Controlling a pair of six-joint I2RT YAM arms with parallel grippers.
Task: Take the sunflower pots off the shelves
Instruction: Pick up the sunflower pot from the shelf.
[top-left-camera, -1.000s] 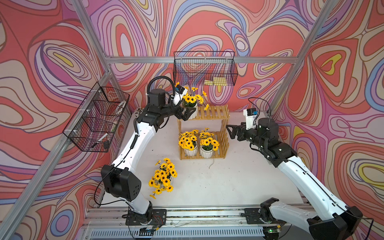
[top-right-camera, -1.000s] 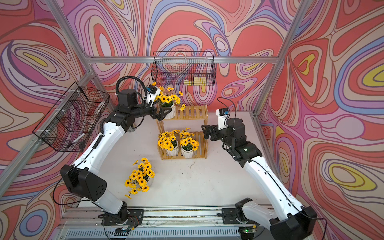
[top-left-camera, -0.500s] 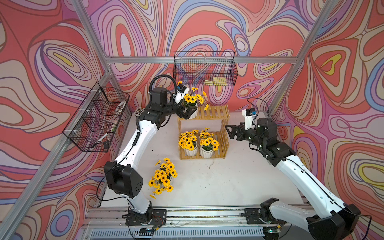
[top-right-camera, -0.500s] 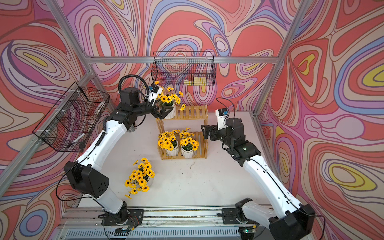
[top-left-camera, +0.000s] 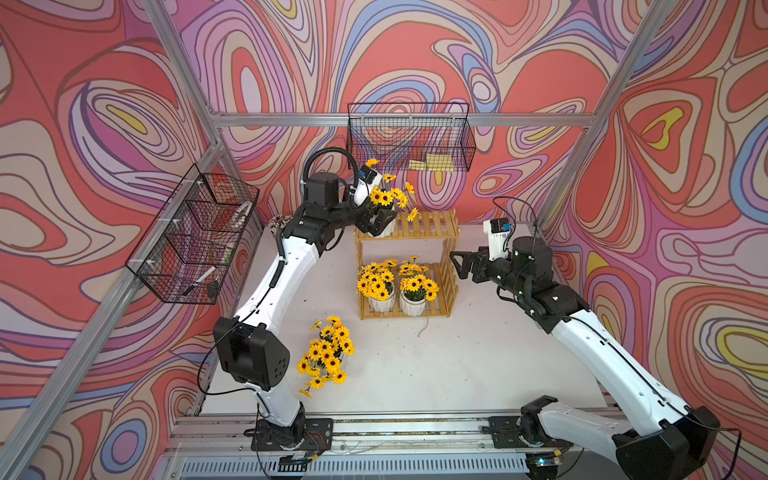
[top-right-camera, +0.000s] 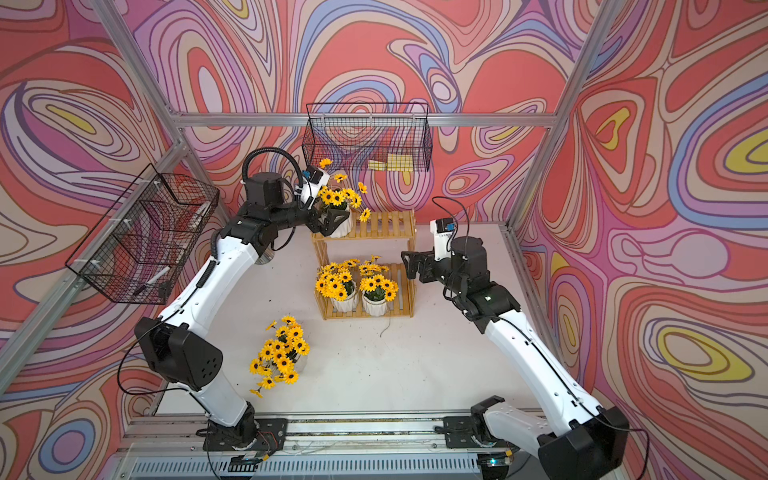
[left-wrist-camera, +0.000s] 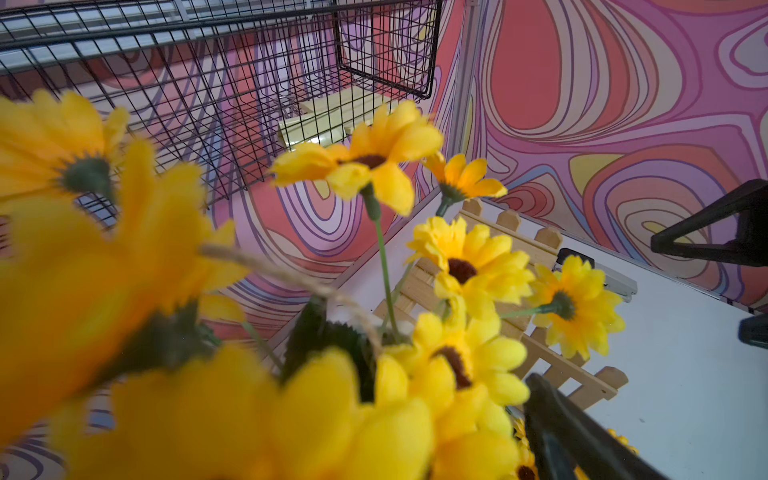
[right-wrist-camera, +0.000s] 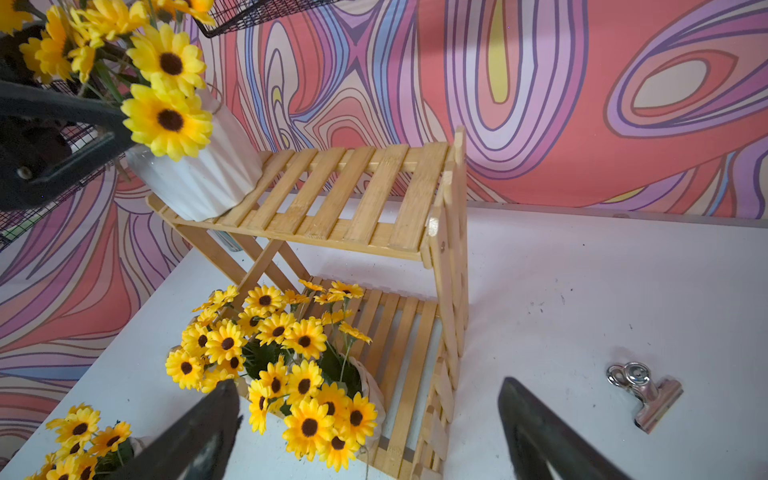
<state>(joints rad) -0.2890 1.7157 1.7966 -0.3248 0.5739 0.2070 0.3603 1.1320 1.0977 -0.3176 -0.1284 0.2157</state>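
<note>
The shelves (top-left-camera: 432, 226) (top-right-camera: 388, 226) (right-wrist-camera: 345, 199), a two-tier yellowish slatted rack, stand at the back of the white table. One sunflower pot (top-left-camera: 388, 227) (top-right-camera: 347, 226) (right-wrist-camera: 199, 174) stands at the left end of the top tier. My left gripper (top-left-camera: 379, 222) (top-right-camera: 334, 220) is open beside it; one finger (left-wrist-camera: 573, 440) shows past blurred blooms. Two sunflower pots (top-left-camera: 381, 301) (top-left-camera: 412, 305) (top-right-camera: 345, 302) (top-right-camera: 375, 305) stand side by side on the lower tier. Another sunflower bunch (top-left-camera: 328, 353) (top-right-camera: 282, 353) stands on the table front left, its pot hidden. My right gripper (top-left-camera: 456, 262) (top-right-camera: 409, 264) (right-wrist-camera: 370, 388) hangs open just right of the lower tier.
A black wire basket (top-left-camera: 409, 137) with yellow notes hangs on the back wall just above the rack. A second wire basket (top-left-camera: 195, 241) hangs on the left wall. A silver clip (right-wrist-camera: 644, 395) lies on the table right of the rack, and a twine scrap (top-left-camera: 424, 328) lies in front of it.
My left arm has leaned a little farther toward the rack, its gripper staying at the top-tier pot. The right arm has barely shifted.
</note>
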